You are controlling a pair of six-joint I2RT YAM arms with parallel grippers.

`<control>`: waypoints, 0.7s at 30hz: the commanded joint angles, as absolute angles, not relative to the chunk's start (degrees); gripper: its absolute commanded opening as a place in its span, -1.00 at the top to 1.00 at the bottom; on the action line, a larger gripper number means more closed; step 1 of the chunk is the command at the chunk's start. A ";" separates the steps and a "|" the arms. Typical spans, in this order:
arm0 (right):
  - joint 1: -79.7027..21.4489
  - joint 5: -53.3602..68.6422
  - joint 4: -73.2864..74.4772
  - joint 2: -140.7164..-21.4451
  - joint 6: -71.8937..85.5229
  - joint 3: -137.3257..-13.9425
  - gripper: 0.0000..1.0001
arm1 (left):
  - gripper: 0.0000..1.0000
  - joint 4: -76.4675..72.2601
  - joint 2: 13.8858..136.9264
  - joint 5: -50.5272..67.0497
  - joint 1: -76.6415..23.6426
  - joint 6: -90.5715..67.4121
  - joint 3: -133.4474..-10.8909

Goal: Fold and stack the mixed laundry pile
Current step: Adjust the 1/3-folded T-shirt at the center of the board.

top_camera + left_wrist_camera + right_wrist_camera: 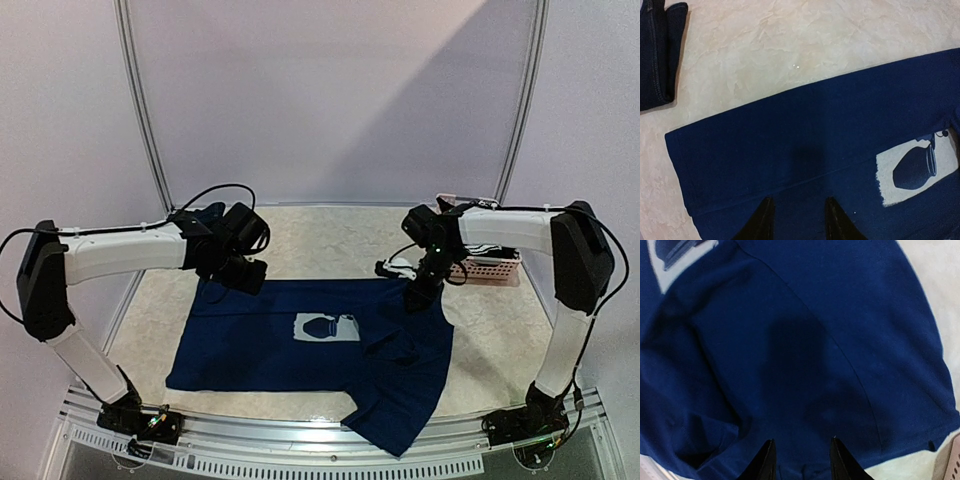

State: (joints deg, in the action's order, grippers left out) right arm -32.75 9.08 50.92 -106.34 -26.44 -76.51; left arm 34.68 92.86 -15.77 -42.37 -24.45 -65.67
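left end effector (pixel 799 202) hovers over T-shirt (pixel 260 345) | right end effector (pixel 801 442) likewise

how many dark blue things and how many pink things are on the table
dark blue: 2, navy T-shirt with pale square print and dark navy denim piece
pink: 1, small perforated plastic basket
total: 3

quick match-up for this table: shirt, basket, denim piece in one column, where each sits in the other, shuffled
Things:
1. shirt
2. basket
3. denim piece

Places:
a. far right side of the table
b. far left, apart from the other cloth
c. spread across the middle

Pairs: 1-c; 2-a; 3-b
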 commanded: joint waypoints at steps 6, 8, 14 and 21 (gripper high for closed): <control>-37.69 3.24 47.94 -111.81 -27.95 -76.00 0.32 | 0.30 33.47 85.78 -17.49 -43.77 -27.50 -60.11; -39.29 3.25 48.55 -111.65 -27.86 -75.20 0.33 | 0.30 33.28 85.33 -17.59 -43.77 -27.59 -59.25; -44.87 5.27 52.42 -108.35 -27.78 -73.56 0.36 | 0.29 32.48 85.54 -17.61 -43.77 -27.51 -58.46; -53.54 11.92 58.79 -102.38 -28.52 -72.92 0.36 | 0.29 31.30 86.00 -17.27 -43.77 -27.86 -57.17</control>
State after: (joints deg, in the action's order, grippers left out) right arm -49.63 6.87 53.95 -106.83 -27.59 -72.95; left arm 32.86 86.04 -17.12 -42.87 -27.29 -58.74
